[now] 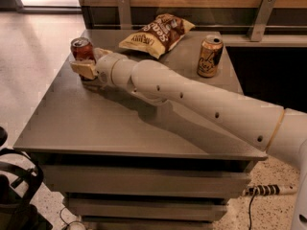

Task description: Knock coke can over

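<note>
The coke can, red with a silver top, stands upright near the far left corner of the grey table. My gripper, with tan pads, is at the end of the white arm that reaches in from the lower right. It sits just right of the can, with one finger in front of it and the other behind it, low over the table and against or very close to the can's lower part, which it hides.
A gold can with dark markings stands at the far right of the table. A chip bag lies at the far middle. A wooden wall with metal brackets runs behind. The table's left edge drops to the floor beside the coke can.
</note>
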Available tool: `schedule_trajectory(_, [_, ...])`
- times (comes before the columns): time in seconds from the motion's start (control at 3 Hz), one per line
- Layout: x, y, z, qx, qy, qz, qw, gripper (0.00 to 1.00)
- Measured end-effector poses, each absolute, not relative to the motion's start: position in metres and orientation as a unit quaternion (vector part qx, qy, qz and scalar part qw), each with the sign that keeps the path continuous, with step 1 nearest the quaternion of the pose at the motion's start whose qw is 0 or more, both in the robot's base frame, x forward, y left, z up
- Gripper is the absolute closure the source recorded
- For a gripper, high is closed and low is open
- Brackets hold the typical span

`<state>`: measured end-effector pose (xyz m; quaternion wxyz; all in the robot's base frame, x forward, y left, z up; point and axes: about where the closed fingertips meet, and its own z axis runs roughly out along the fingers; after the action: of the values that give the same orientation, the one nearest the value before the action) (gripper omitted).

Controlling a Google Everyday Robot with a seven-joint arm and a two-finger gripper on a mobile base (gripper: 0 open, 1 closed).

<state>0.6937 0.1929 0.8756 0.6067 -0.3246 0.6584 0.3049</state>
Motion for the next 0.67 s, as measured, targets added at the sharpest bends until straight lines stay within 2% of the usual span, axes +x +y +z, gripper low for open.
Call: schedule_trajectory(0.67, [0.6923, 0.1965, 0.8760, -0.326, 0.657, 0.307, 0.606, 0.87])
